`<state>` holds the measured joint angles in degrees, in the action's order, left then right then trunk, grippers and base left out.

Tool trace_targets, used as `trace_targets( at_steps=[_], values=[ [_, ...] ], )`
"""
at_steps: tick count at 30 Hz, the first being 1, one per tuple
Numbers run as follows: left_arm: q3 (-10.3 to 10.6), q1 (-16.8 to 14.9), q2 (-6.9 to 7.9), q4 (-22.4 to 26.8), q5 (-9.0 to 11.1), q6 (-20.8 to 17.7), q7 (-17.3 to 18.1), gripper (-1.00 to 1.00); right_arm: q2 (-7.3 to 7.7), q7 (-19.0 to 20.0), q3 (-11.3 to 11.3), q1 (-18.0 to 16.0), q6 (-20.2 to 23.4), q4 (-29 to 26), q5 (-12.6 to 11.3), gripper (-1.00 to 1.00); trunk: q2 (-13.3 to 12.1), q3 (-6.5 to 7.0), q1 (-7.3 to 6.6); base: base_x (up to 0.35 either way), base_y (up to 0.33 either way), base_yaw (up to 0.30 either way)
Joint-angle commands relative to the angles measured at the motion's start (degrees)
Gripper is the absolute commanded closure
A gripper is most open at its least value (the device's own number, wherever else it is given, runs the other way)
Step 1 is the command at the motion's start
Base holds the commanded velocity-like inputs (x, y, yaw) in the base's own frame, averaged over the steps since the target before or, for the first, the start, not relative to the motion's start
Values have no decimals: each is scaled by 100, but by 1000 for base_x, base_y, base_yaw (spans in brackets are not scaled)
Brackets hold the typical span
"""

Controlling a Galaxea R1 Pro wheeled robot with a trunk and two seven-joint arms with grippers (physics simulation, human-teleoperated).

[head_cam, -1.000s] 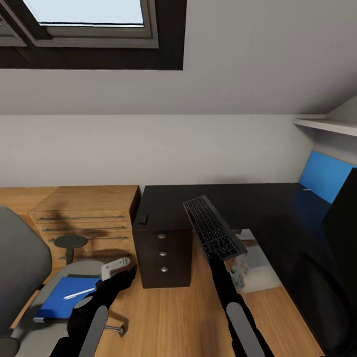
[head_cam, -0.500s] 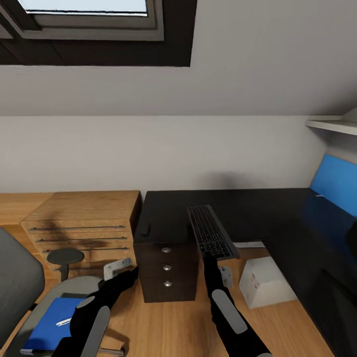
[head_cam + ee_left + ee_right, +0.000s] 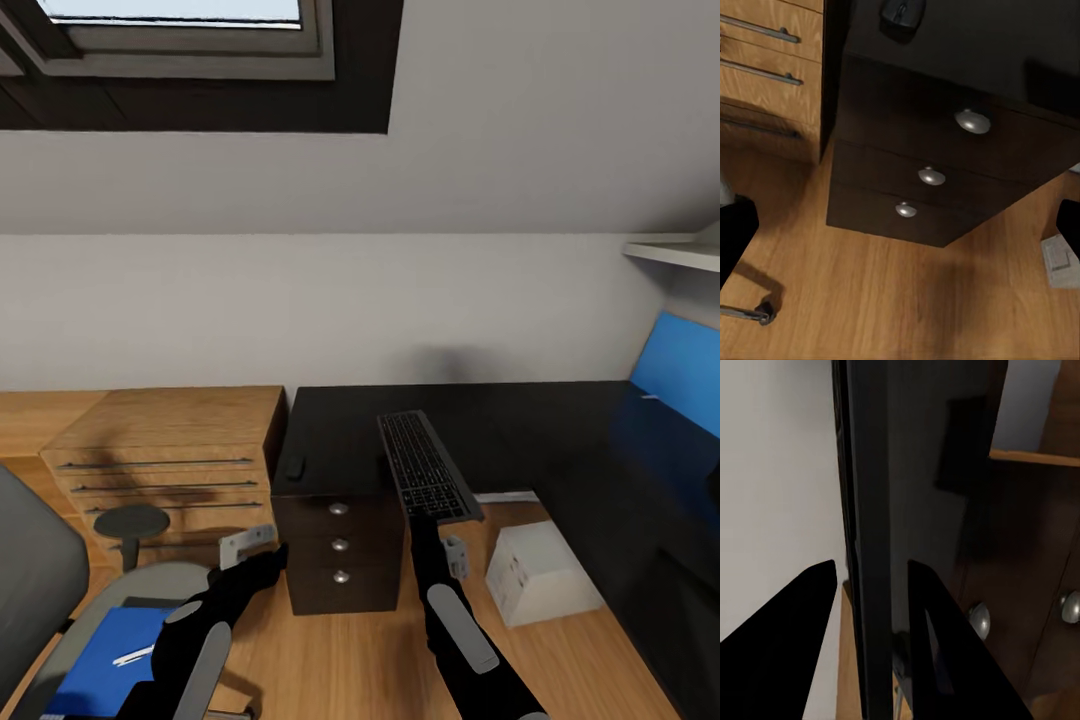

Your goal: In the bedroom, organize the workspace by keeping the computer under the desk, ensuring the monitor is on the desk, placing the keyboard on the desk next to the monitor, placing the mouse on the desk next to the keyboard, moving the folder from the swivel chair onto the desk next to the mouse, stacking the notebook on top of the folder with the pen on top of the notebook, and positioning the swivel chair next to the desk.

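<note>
The dark keyboard (image 3: 425, 465) is held over the black desk (image 3: 520, 420), with my right gripper (image 3: 421, 520) shut on its near end. In the right wrist view the keyboard (image 3: 874, 532) runs edge-on between the two fingers (image 3: 795, 645). A small black mouse (image 3: 294, 466) lies on the desk's left end and appears as mouse (image 3: 902, 11) in the left wrist view. My left gripper (image 3: 270, 556) hangs open in front of the desk's drawers. A blue folder (image 3: 100, 668) with a white pen (image 3: 130, 657) lies on the grey swivel chair (image 3: 30, 585). The blue monitor (image 3: 680, 385) is at the right edge.
A dark drawer unit (image 3: 338, 545) with three round knobs (image 3: 973, 121) stands under the desk's left end. A wooden dresser (image 3: 160, 440) is to its left. A white computer case (image 3: 540, 575) sits on the wooden floor under the desk. A shelf (image 3: 675, 252) juts from the right wall.
The head view has turned, shifting the scene rightward. The keyboard, once tilted more to the left, now points straighter ahead in my right gripper. My left arm has reached slightly forward toward the drawers.
</note>
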<state>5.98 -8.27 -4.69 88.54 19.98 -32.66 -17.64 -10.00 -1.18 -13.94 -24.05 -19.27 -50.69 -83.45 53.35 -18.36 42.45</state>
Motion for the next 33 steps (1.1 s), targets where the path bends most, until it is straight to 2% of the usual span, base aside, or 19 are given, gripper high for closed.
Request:
trace_targets(
  at_steps=[1, 8, 14, 26, 33],
  values=[
    [7, -6, 2, 0, 60, -12, -53, -100, 0, -16, -12, -4, -33, -4, -31, 100, 5, -7, 2, 206, 0, 0],
    [9, -7, 1, -12, 59, -3, -47, -100, 0, -22, -12, -3, -33, -2, -30, 100, 5, -7, 2, 276, 18, 0],
    [4, -8, 3, -12, 59, -4, -47, -100, 0, -23, -12, -3, -33, 13, -31, 100, 5, -7, 2, 233, 177, 0],
    [9, -8, -20, 116, 67, -18, -46, -100, 0, -44, -4, -6, -33, 27, -35, 100, 5, -7, 2, 32, 49, 0],
    [11, -7, -31, 140, 67, -21, -53, -100, 0, -49, -7, -5, -18, 58, -39, 100, 286, -133, 156, 0, 1, 0]
  ],
)
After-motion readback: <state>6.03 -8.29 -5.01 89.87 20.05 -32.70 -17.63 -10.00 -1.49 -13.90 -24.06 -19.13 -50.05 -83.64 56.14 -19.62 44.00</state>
